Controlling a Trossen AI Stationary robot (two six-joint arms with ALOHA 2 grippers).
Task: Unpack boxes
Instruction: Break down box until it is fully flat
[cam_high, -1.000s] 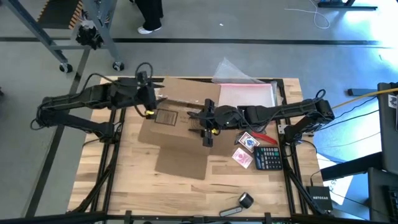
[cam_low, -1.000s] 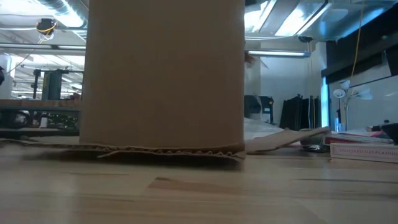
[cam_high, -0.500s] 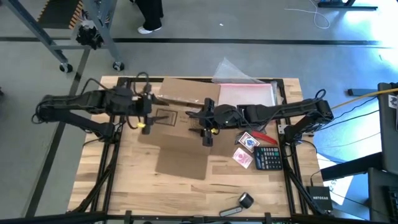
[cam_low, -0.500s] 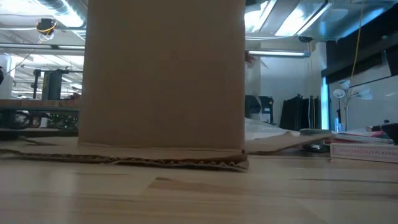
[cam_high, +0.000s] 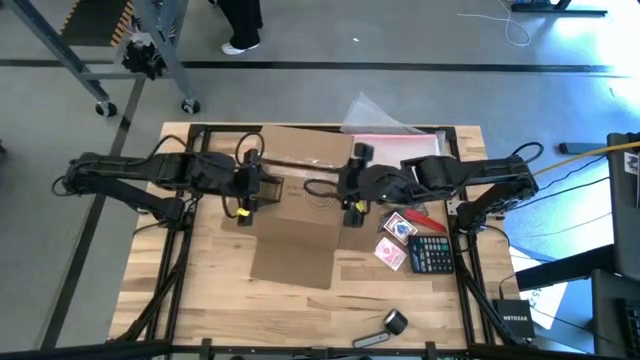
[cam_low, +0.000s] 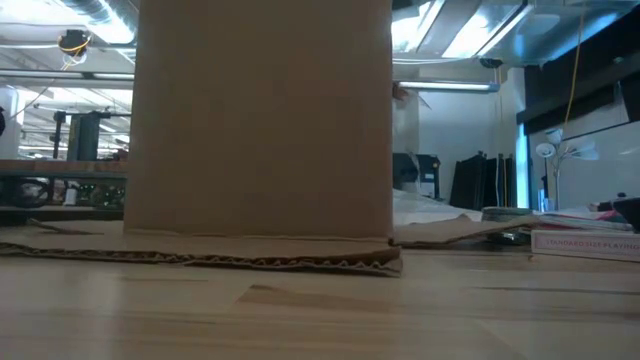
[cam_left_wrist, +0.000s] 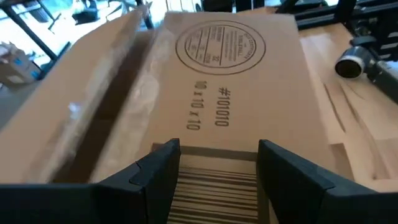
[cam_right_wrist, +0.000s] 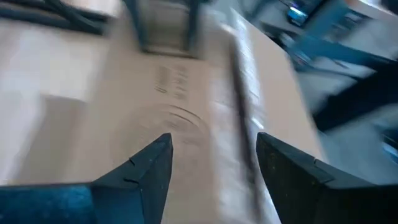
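The brown cardboard box (cam_high: 300, 195) stands upright mid-table and fills the low view (cam_low: 260, 120). One flap (cam_high: 292, 262) lies flat on the table toward the near edge. Its top, with a round printed seal and a taped seam, shows in both wrist views (cam_left_wrist: 236, 74) (cam_right_wrist: 186, 118). My left gripper (cam_high: 247, 188) (cam_left_wrist: 217, 152) is open at the top's left edge. My right gripper (cam_high: 350, 195) (cam_right_wrist: 211, 146) is open over the top's right part, with nothing between its fingers. My left gripper comes at the box's top left edge (cam_left_wrist: 217, 168) slanting down from the table's left, one open finger on either side of a stretch of that edge. I cannot tell whether the fingers touch the cardboard.
A clear pouch with a pink edge (cam_high: 395, 150) lies at the far right behind the box. Playing cards (cam_high: 400, 228), a calculator (cam_high: 432, 255) and a red pen (cam_high: 425, 220) lie to the right of the box. A small black and silver tool (cam_high: 385, 325) is near the front edge.
My left gripper has moved toward the near edge and the box, sinking to its top left edge. My right gripper has risen and drawn a little toward the table's right. The box has turned a little, and its near flap has settled flat on the table.
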